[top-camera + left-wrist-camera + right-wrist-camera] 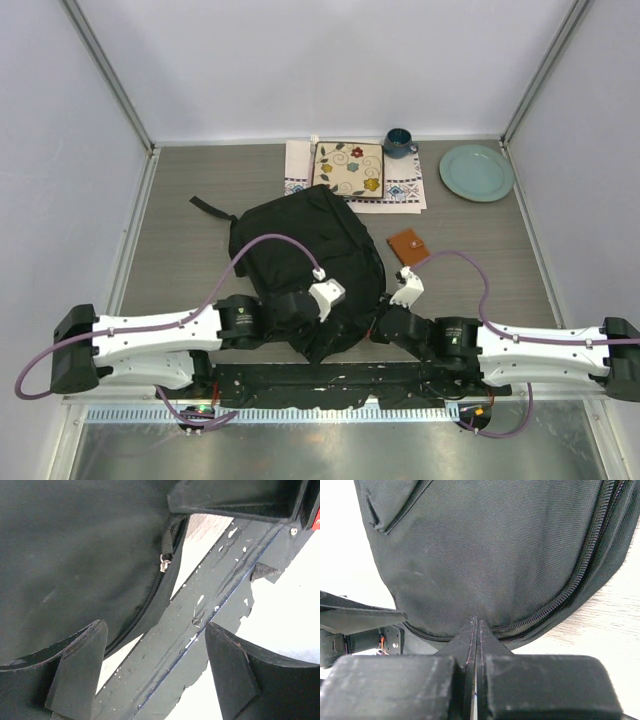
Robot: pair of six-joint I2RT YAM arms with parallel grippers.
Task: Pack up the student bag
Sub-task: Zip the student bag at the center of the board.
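1. Left gripper [155, 632] gapes wide, empty, over the student bag [295, 255] at its near edge.
2. Right gripper [476, 625] is closed tight, empty, tips at the bag's near edge.
3. The bag lies mid-table [170, 260], near side.

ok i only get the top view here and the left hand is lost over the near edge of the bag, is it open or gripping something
observer: open. The left wrist view shows the left hand with its fingers wide apart and nothing between them, beside the edge of the student bag.
operator: any zipper pull near it
observer: yes, a small metal zipper pull hangs at the bag's edge, just ahead of the open fingers.
operator: and the right hand
observer: shut tight. In its own wrist view the right hand has its tips pressed together against the bag's near edge. I can't tell whether any fabric is pinched.
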